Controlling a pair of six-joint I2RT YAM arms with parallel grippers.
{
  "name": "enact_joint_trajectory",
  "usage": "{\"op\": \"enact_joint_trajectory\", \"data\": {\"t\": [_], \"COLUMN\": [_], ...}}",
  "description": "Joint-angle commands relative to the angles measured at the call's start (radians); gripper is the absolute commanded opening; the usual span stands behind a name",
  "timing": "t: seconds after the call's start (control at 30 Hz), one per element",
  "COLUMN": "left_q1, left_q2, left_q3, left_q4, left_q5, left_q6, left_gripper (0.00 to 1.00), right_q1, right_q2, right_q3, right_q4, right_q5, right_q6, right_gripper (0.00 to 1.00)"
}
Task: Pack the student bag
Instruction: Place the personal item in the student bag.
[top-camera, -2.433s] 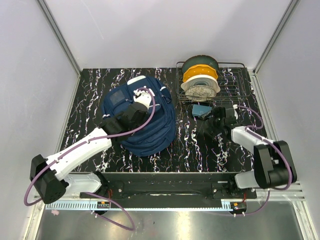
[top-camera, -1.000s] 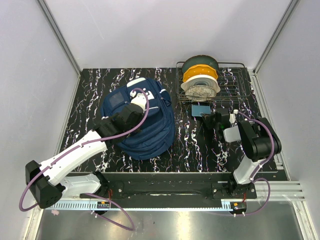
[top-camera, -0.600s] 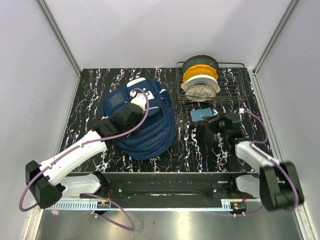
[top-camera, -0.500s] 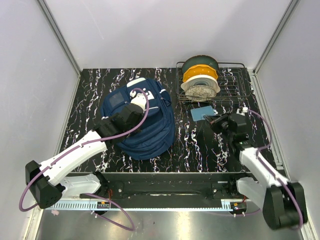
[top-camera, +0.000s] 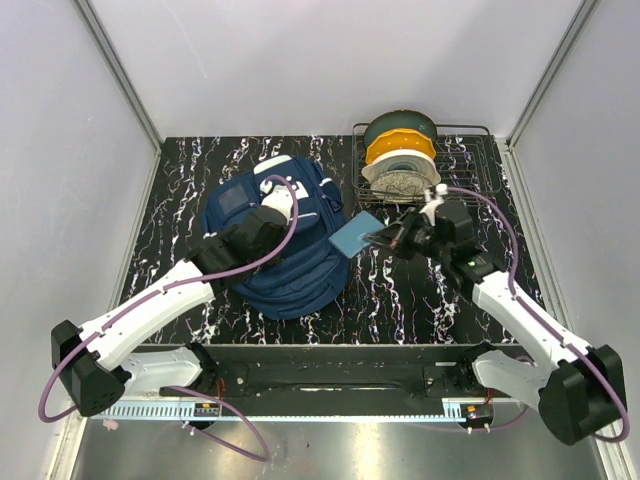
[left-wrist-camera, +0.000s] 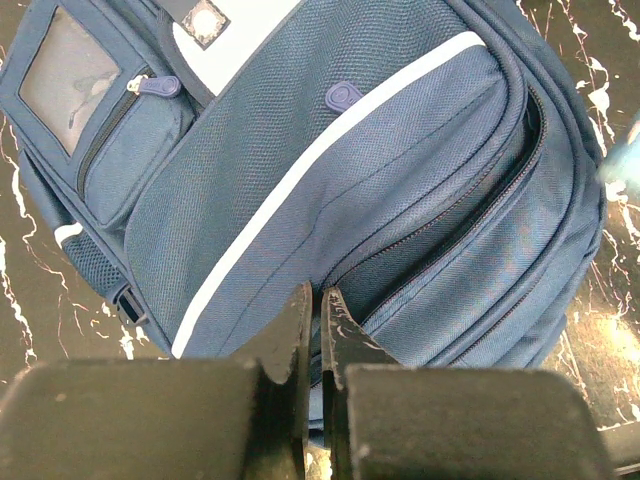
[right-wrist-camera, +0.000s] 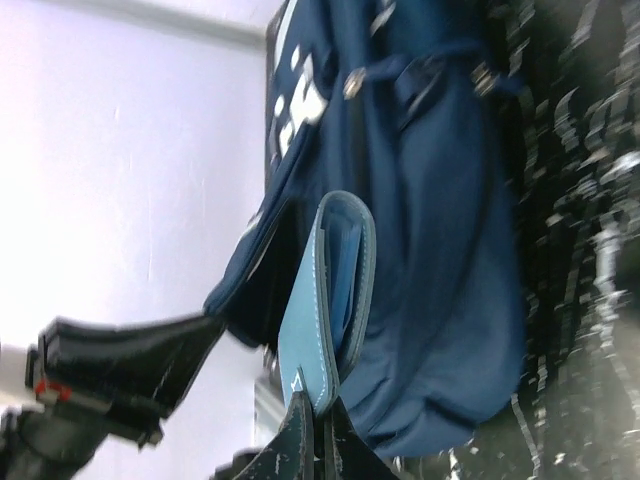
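Okay, we see right gripper (top-camera: 384, 237) clamped on a blue case (top-camera: 355, 236) at the right edge of the bag (top-camera: 305, 268), mid-left on the worktop (top-camera: 400, 300); left gripper (left-wrist-camera: 312, 305) closed, tips on bag; bare worktop near-right.

Item: student bag (top-camera: 312, 268), a big navy fabric backpack, plump and rounded.
Trim: a white stripe (left-wrist-camera: 300, 190) sweeps diagonally across the front, with a white patch (left-wrist-camera: 245, 30) down by the bottom.
Pocket: small front pocket carrying the blue-grey square patch (left-wrist-camera: 70, 75), zip pull at its corner.
Pose: flat on its back, front face up, top end pointing to the near side.
Place: left of centre on the bench (top-camera: 400, 300).
Main zip: open or closed, can't tell.
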Motion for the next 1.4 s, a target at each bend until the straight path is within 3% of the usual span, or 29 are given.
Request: {"op": "enact_joint_trajectory", "data": {"t": [0.0,0.2,0.53,0.73,1.17,1.23,1.37], "left_q1": [0.006,0.006,0.006,0.006,0.006,0.006,0.006], "left_q2": [-0.009,-0.011,-0.023,-0.017,-0.008,-0.009,-0.018], "left_q3": [0.085,0.110,0.119,0.130,0.161,0.161,0.173], "left_q4": [0.061,0.061,0.059,0.065,0.059,0.059,0.047], "left_q5": [-0.036,-0.044,-0.011,0.018,0.065,0.064,0.039], "left_q6": [-0.034,-0.047,-0.065,-0.073,-0.088,-0.090,-0.096], "left_gripper": [0.00,0.00,0.00,0.00,0.00,0.00,0.00], "right_q1": [0.114,0.219,0.260,0.271,0.357,0.361,0.372], "right_q2": [0.040,0.136,0.305,0.426,0.655,0.696,0.724], "right_q3": [0.071,0.094,0.138,0.176,0.339,0.360,0.353], "right_q4": [0.047,0.157,0.367,0.398,0.450,0.455,0.486], "right_q5": [-0.040,-0.053,-0.079,-0.073,0.129,0.143,0.129], "right_q6": [0.004,0.058,0.151,0.197,0.171,0.179,0.159], "right_gripper": [0.00,0.00,0.00,0.00,0.00,0.04,0.35]}}
